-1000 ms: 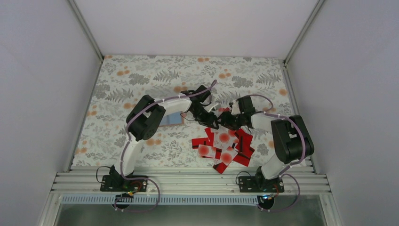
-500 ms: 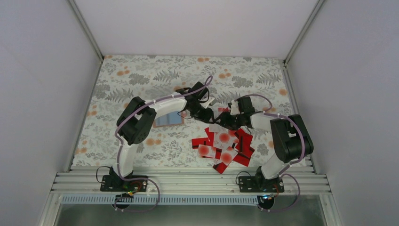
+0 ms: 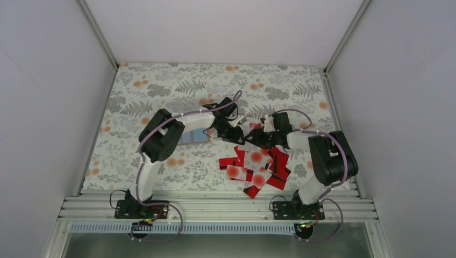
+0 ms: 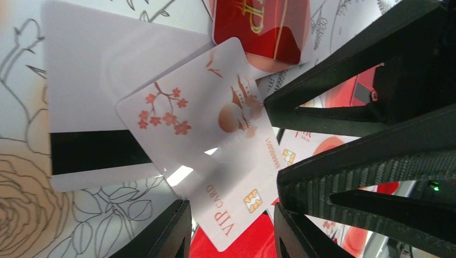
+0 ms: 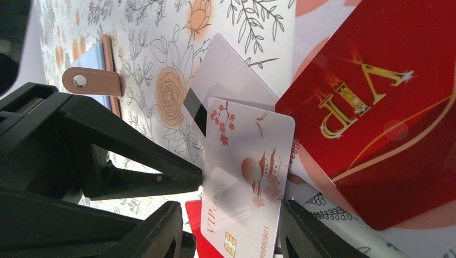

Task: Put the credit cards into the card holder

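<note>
Nearest the arm bases, a loose heap of credit cards (image 3: 257,169) sits on the floral tablecloth (image 3: 161,88) in front of the right arm. Red ones with a black stripe and white ones with a red blot overlap each other.

Just behind the heap, both grippers meet tip to tip, low over the cloth.
- Left gripper (image 4: 231,212): partly closed, with its fingers around one corner of a white VIP card (image 4: 209,134) (blossom print, chip), not yet pinching it.
- Right gripper (image 5: 231,209): about half spread and straddling the same card. One finger sits at the card's edge, and a sliver of red shows between the other finger and the card. Can't tell whether it is really gripping.

Under the white VIP card is a white stripe card (image 4: 91,97), stripe side up on the cloth. A red VIP card (image 5: 376,123) lies beside it. The white VIP card overlaps both.

The card holder (image 5: 91,75) lies open on the cloth to the left of the grippers, apart from all the cards. It has a tan edge and a snap strap, with the pale blue-grey lining facing up. The part of the inside that shows is plain lining. Seen from above, the left forearm crosses over it and hides a good part.

Farther back, the floral cloth runs to the white back wall.
</note>
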Motion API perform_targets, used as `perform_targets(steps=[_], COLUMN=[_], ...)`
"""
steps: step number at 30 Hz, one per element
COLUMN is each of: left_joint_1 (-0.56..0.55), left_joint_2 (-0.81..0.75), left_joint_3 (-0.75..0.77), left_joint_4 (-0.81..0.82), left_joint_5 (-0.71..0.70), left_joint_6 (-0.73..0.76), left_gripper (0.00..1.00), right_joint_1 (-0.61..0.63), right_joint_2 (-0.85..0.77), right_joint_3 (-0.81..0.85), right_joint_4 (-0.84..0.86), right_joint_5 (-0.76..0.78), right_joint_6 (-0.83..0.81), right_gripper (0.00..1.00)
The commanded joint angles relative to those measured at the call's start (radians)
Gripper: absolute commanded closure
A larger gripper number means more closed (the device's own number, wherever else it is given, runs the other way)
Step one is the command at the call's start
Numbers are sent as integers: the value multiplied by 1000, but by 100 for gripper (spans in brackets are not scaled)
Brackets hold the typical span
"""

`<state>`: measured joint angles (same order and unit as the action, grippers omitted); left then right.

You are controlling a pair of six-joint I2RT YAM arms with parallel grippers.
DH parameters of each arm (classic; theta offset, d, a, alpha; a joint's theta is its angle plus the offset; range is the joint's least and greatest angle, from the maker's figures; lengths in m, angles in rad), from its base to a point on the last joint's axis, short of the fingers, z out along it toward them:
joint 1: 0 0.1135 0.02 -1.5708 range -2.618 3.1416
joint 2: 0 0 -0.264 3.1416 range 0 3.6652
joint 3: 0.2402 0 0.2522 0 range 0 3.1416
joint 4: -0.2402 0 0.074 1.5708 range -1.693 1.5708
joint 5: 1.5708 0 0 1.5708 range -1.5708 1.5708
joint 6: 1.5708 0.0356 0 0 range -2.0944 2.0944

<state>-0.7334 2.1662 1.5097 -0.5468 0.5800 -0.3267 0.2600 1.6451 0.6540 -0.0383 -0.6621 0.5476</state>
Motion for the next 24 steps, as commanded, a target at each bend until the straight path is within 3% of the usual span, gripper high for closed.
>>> perform_targets(steps=[1, 16, 24], left_joint_1=[-9, 51, 52], left_joint_2=[55, 7, 4], left_joint_3=[-51, -199, -217], left_joint_4=[91, 238, 252], left_joint_5=[29, 147, 166], left_joint_6=[-28, -39, -45], left_gripper=[60, 62, 62], right_joint_1=[28, 16, 11], right_joint_2=[48, -35, -4], right_joint_3=[-74, -112, -122], right_joint_4=[-64, 63, 139], right_joint_5=[-83, -305, -270], right_joint_6=[-40, -55, 24], right_gripper=[54, 65, 65])
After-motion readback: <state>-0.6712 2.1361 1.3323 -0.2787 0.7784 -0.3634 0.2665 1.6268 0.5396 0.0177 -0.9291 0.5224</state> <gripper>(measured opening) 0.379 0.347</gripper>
